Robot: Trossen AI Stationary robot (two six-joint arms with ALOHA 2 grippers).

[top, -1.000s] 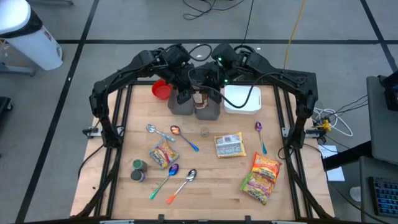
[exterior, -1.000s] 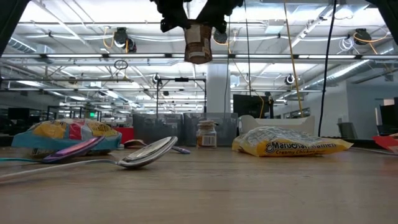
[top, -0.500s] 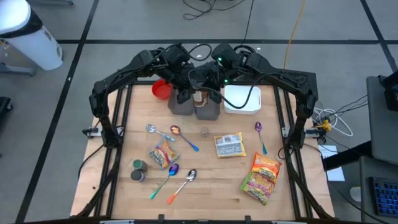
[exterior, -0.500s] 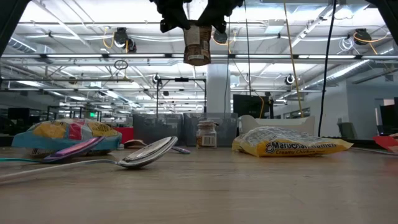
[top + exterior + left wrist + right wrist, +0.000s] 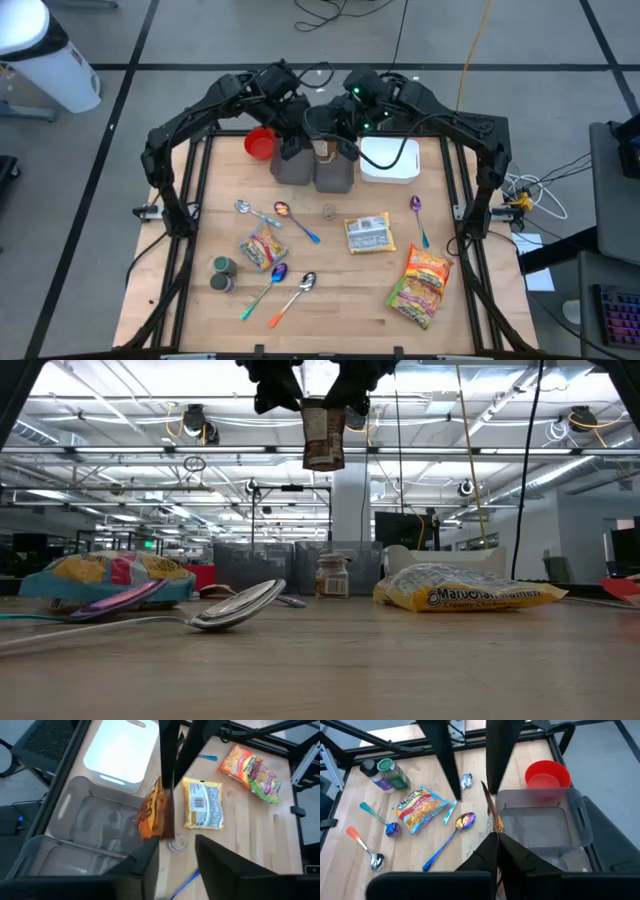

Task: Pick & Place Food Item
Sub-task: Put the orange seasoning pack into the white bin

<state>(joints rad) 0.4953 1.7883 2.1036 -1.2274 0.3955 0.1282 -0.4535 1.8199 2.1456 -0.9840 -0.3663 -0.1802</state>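
One snack packet (image 5: 323, 432) hangs upright, long axis vertical, pinched by right gripper (image 5: 335, 150) above the grey bins (image 5: 333, 175); left gripper (image 5: 298, 141) released beside it.

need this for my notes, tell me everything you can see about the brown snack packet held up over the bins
The brown snack packet is a small, flat, crinkly pouch, brown with orange-yellow print, foil or plastic by its look. It hangs upright in the air, high over the clear grey bins at the table's back edge. The right gripper is shut on its edge. The left gripper is close beside it with fingers parted, not gripping it. Nothing else touches the packet. Its printed wording cannot be read.
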